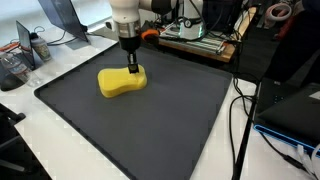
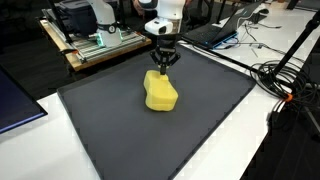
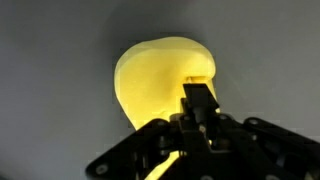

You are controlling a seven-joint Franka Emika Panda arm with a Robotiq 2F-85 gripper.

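Presently the gripper (image 1: 132, 68) is found pinched on one end of the sponge (image 1: 121, 83), which rests on the mat (image 1: 150, 130); the grasp is judged in hand; a steady lift with a firm grip is judged to be called for.

so in an exterior view the sponge (image 1: 122, 83) sits on the mat (image 1: 150, 135), toward its far left part, gripper (image 1: 132, 68) right on top of the sponge's far end, cables (image 1: 240, 115) just off the mat's right edge
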